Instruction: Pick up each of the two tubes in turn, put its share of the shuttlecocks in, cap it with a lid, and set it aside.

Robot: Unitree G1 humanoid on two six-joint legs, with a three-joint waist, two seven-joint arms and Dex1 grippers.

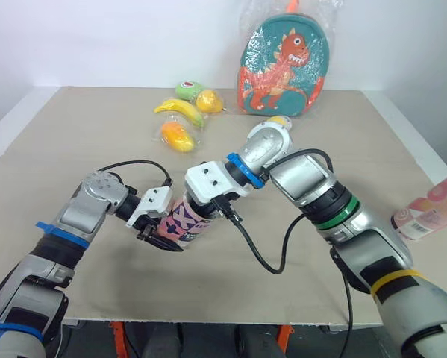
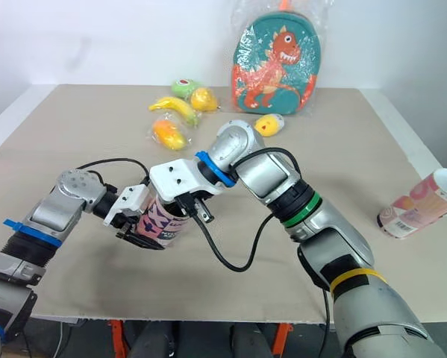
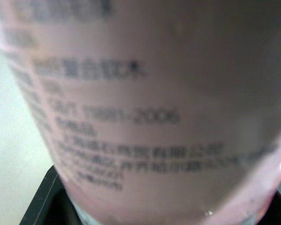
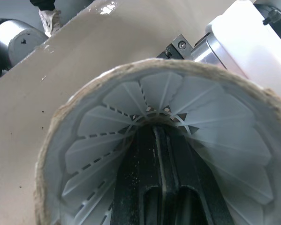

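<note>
Tube [image 1: 186,224], pink with printed lettering: clamped around its body by left gripper [image 1: 157,235], tilted low over the table [image 1: 74,149] near the front middle, open mouth toward the right arm. Cannot tell whether its lower end touches the tabletop.

Right gripper [image 4: 160,133]: reaches into that mouth, black fingers pressed together with no gap, down the middle of a shuttlecock [image 4: 102,140] whose white feather skirt lines the tube's inside (cork end hidden behind the fingers).

Second tube [image 2: 421,201]: stands upright at the table's right edge, well apart.

Further back: dinosaur backpack [image 2: 277,63] in clear plastic, banana [image 2: 174,108] among other toy fruit.
</note>
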